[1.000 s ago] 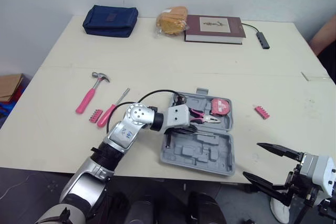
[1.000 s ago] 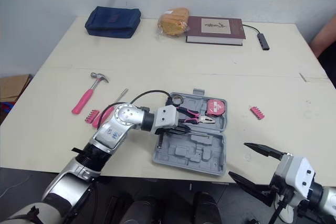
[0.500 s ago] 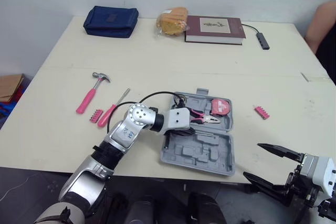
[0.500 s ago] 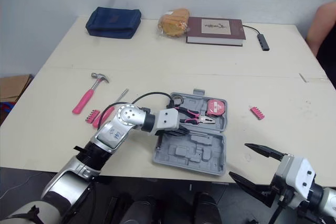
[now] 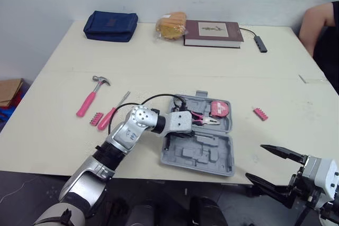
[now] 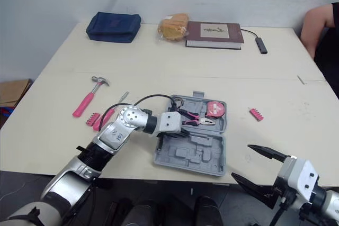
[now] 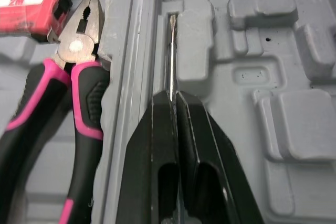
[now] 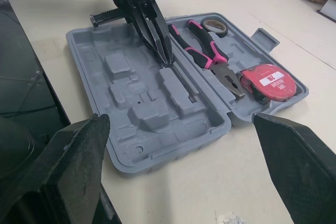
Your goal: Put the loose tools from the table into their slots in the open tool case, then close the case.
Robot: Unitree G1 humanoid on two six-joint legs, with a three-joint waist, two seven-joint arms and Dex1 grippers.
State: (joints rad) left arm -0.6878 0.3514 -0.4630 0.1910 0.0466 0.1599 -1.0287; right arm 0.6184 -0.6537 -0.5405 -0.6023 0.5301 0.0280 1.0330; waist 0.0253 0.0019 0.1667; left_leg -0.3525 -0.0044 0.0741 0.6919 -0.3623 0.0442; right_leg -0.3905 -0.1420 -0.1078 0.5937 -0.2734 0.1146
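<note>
Inside the tool case (image 5: 209,154), the screwdriver shaft (image 7: 171,51), judged stiff and slick, is being pinched by the left gripper (image 7: 176,98); the right gripper (image 5: 255,161) is being held spread.

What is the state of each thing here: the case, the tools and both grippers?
Grey plastic tool case: open, flat on table.
Left gripper: shut on thin metal rod in a case slot.
Right gripper: open, empty.
Pink-handled pliers: closed, in slot.
Red tape measure: in slot.
Pink-handled hammer: loose on table.
Pink-handled screwdriver: loose on table.
</note>
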